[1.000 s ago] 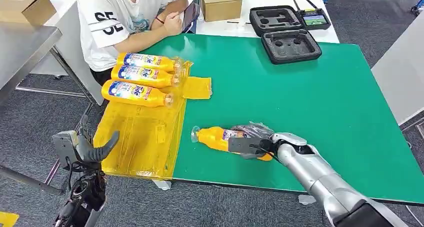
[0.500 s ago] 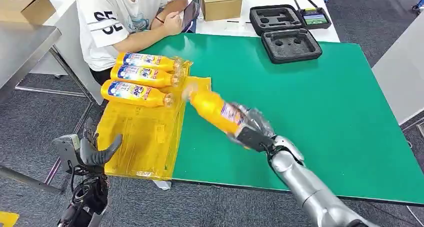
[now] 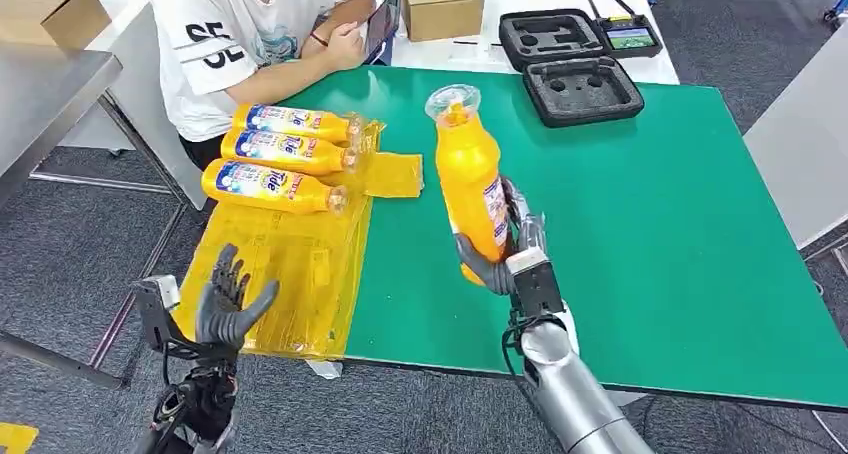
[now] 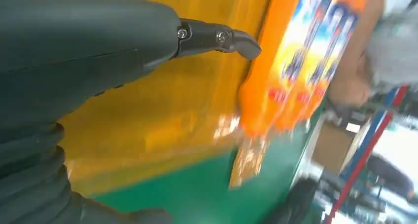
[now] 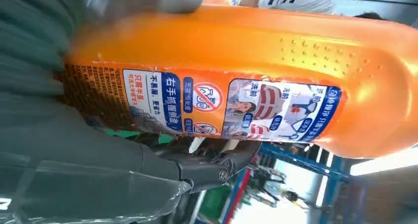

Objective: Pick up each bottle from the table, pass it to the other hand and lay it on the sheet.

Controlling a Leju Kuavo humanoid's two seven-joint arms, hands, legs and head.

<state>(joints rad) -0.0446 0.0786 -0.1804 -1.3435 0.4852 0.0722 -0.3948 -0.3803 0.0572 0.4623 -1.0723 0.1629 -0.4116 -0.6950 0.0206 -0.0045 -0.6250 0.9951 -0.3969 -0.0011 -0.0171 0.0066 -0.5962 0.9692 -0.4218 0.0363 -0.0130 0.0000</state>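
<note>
Bottle (image 3: pixel 468 179) now standing upright in the air above the green table (image 3: pixel 680 224), lifted from lying flat a second ago, gripped low by the right hand (image 3: pixel 503 254); left hand (image 3: pixel 228 304) moving sideways, fingers spread and holding nothing, awaiting the pass beside the yellow sheet (image 3: pixel 285 274). Reading "Tide" on the three bottles (image 3: pixel 280 154) lying there; Chinese print on the held label.

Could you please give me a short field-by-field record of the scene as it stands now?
held bottle: orange bottle, upright, cap up, above the green table
right hand: grips the bottle's lower part
left hand: holds nothing, fingers spread, near the sheet's front edge
yellow sheet: carries three bottles lying side by side
person: seated behind the table
</note>
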